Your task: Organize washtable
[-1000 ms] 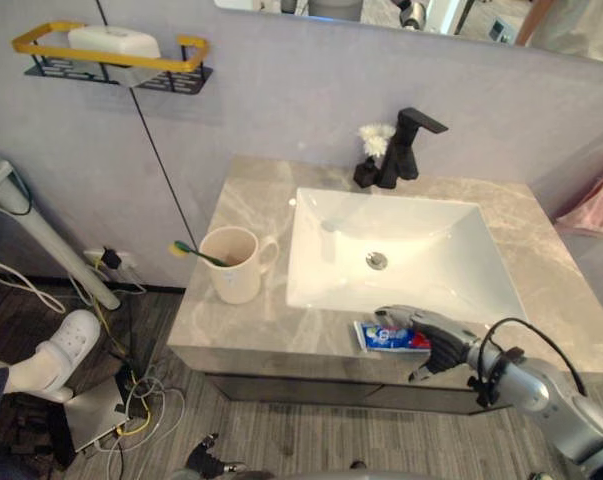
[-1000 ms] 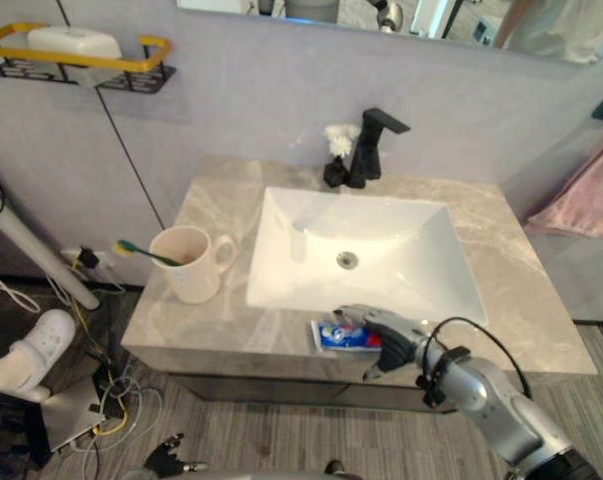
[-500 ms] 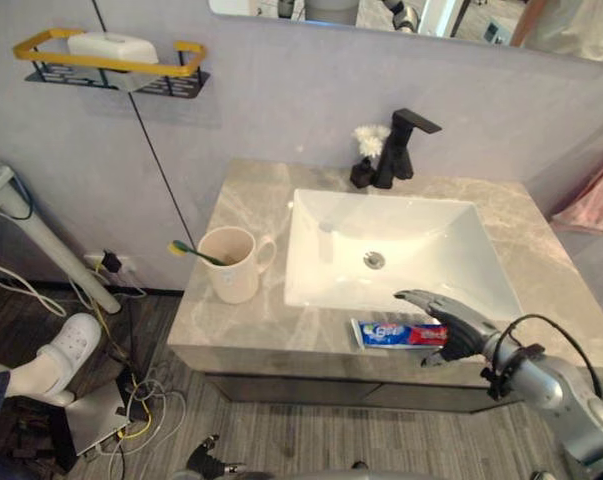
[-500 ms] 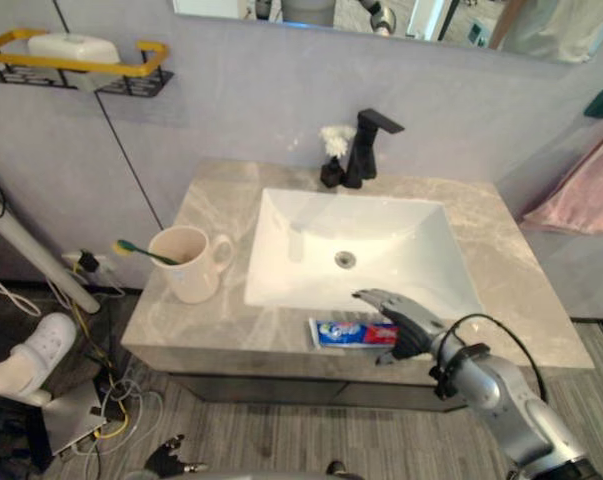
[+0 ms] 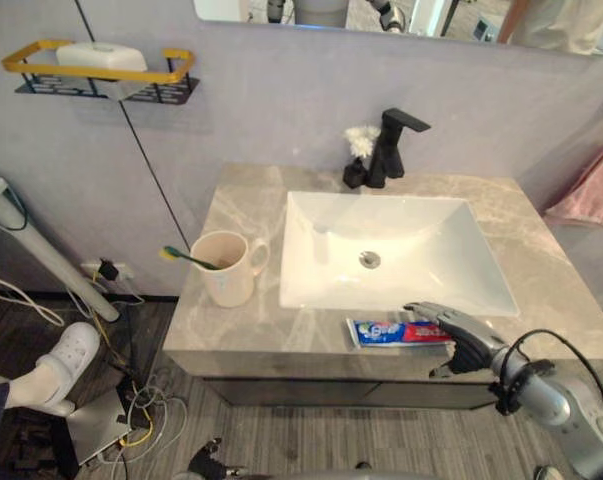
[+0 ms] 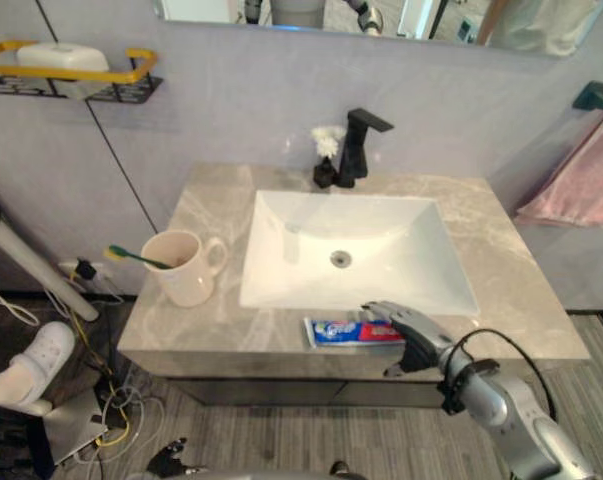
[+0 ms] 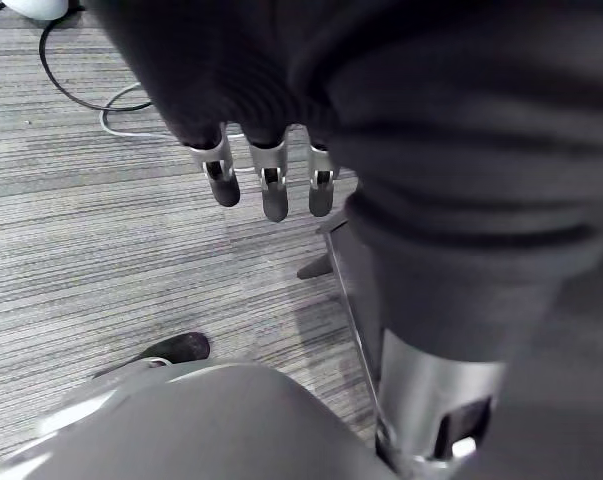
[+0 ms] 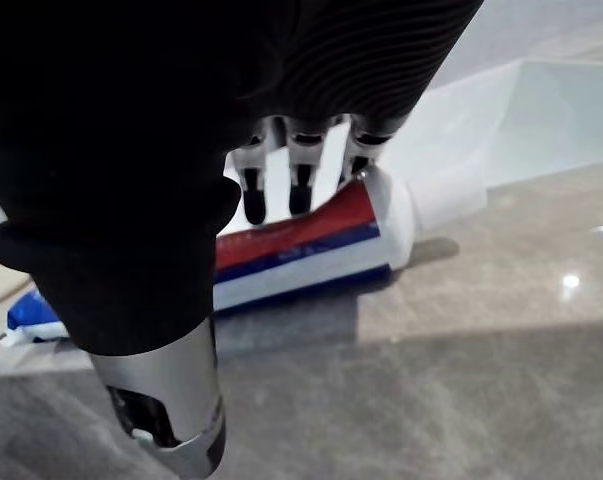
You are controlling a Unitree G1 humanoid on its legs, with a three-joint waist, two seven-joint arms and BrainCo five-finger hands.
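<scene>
A blue, white and red toothpaste tube (image 5: 399, 332) lies flat on the marble counter's front edge (image 5: 281, 340), just before the sink. My right hand (image 5: 459, 333) is at the tube's right end, open. In the right wrist view its straight fingers (image 8: 301, 185) hover over the tube's red end (image 8: 311, 240); I cannot tell whether they touch it. A beige mug (image 5: 225, 268) stands at the counter's left with a green toothbrush (image 5: 189, 260) leaning in it. My left hand (image 7: 266, 180) hangs above the floor, fingers relaxed and holding nothing.
The white sink basin (image 5: 451, 240) takes up the counter's middle, with a black faucet (image 5: 389, 148) and a white tuft (image 5: 360, 140) behind it. A yellow-railed wall shelf (image 5: 96, 65) holds a soap dish. A pink towel (image 5: 591, 195) hangs at the right. A person's white shoe (image 5: 66, 350) is on the floor at the left.
My right hand has slid rightward from over the tube's middle to its right end. The tube lies where it was. The camera has shifted slightly.
</scene>
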